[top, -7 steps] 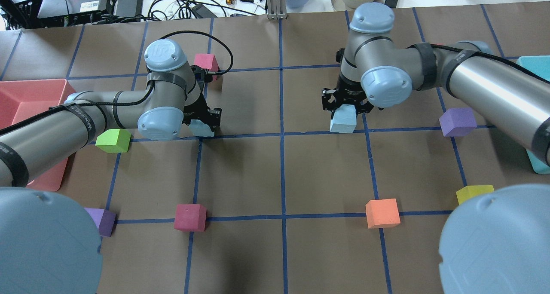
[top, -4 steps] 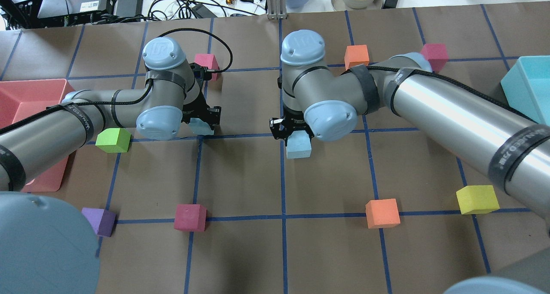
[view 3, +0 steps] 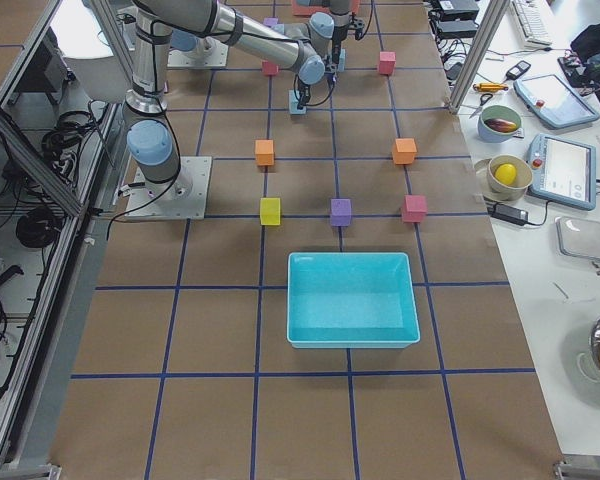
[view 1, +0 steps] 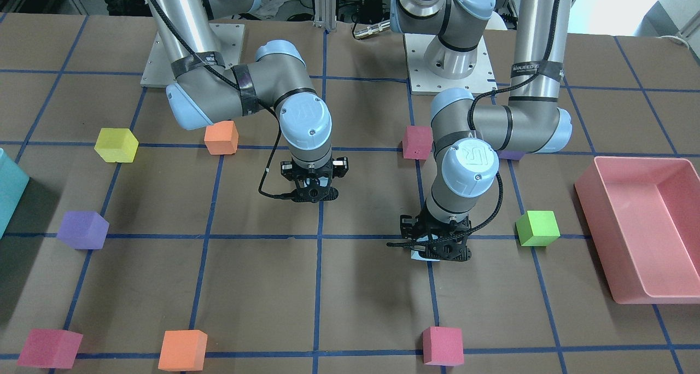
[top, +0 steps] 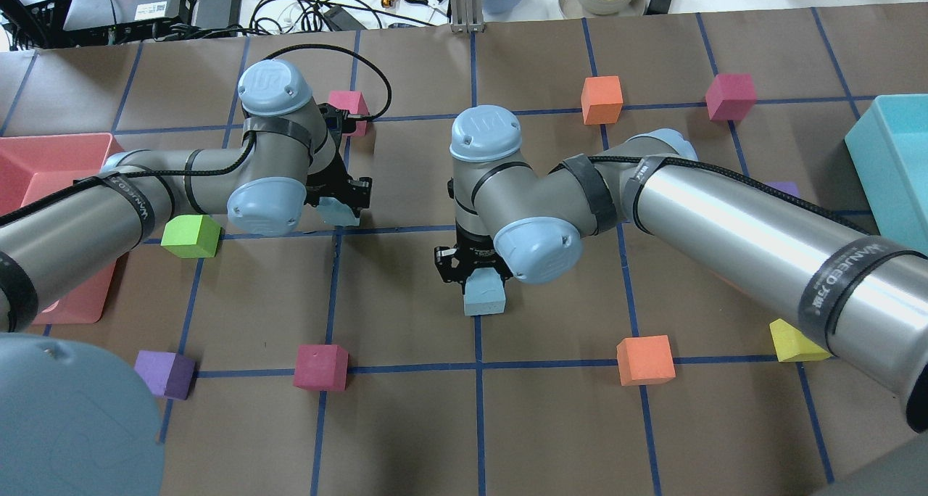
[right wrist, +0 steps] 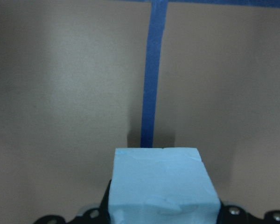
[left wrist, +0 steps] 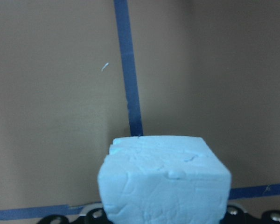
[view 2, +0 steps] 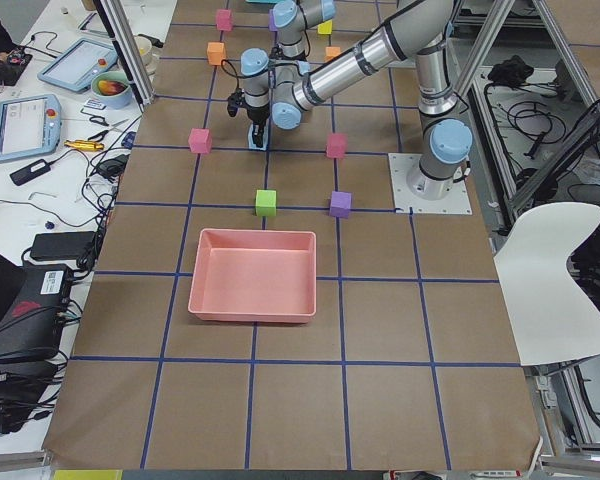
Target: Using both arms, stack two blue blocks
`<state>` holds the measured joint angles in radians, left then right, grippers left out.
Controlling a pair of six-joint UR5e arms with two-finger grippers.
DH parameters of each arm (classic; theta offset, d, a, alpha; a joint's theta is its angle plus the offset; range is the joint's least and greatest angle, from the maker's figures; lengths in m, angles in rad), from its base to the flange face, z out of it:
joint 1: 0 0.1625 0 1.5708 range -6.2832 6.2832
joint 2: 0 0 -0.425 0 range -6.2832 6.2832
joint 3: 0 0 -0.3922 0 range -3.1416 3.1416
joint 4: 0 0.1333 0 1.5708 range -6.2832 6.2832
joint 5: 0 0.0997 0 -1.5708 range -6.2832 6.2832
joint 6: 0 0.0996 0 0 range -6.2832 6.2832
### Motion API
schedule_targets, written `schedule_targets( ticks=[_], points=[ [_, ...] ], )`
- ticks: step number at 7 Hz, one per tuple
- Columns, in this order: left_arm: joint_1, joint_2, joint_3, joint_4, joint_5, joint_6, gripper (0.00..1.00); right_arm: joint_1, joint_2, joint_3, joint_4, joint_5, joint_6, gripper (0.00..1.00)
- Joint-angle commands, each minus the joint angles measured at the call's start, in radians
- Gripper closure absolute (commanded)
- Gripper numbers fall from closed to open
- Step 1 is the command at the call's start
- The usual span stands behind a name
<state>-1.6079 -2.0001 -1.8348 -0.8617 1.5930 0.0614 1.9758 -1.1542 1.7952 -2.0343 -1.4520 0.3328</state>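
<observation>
My left gripper [top: 346, 203] is shut on a pale blue block [top: 338, 213] and holds it low over a blue tape crossing, left of centre. The block fills the bottom of the left wrist view [left wrist: 163, 179]. My right gripper [top: 477, 280] is shut on the second pale blue block [top: 486, 302] and holds it above the table on the centre tape line. That block shows in the right wrist view [right wrist: 161, 184] with its shadow on the paper below. In the front-facing view the left gripper [view 1: 437, 249] shows a sliver of its block [view 1: 422, 255]; the right gripper [view 1: 313, 192] hides its block.
A pink tray [top: 43, 162] lies at the left edge and a teal bin [top: 892, 148] at the right. Loose cubes stand around: green [top: 190, 236], magenta [top: 321, 367], purple [top: 167, 373], orange [top: 645, 360], yellow [top: 794, 340], orange [top: 602, 98], magenta [top: 731, 96].
My right arm has swung left and toward the near side, carrying its blue block from right of centre to the centre line. The left arm has hardly moved.
</observation>
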Motion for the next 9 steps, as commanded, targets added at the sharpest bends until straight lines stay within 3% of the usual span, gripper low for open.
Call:
schedule_targets(
  ticks=[1, 2, 3, 6, 7, 8, 9],
  points=[
    [-0.004, 0.024, 0.002, -0.020, -0.002, -0.002, 1.00, 0.003, 0.005, 0.001, -0.039, 0.043, 0.020, 0.98],
    [-0.015, 0.044, 0.006, -0.033, -0.002, -0.006, 1.00, 0.003, 0.014, 0.003, -0.041, 0.045, 0.022, 0.96],
    [-0.014, 0.058, 0.003, -0.043, -0.002, -0.006, 1.00, 0.002, 0.019, 0.004, -0.041, 0.047, 0.023, 0.74],
    [-0.014, 0.110, 0.005, -0.108, -0.002, -0.006, 1.00, 0.000, 0.018, 0.004, -0.043, 0.029, 0.052, 0.45],
    [-0.012, 0.113, 0.003, -0.112, -0.002, -0.006, 1.00, 0.000, 0.019, 0.006, -0.043, 0.027, 0.055, 0.20],
    [-0.014, 0.118, 0.003, -0.114, -0.004, -0.008, 1.00, -0.002, 0.016, 0.003, -0.040, 0.027, 0.075, 0.00],
    [-0.021, 0.124, 0.003, -0.128, -0.004, -0.029, 1.00, -0.002, 0.014, 0.001, -0.040, 0.027, 0.077, 0.00]
  ],
)
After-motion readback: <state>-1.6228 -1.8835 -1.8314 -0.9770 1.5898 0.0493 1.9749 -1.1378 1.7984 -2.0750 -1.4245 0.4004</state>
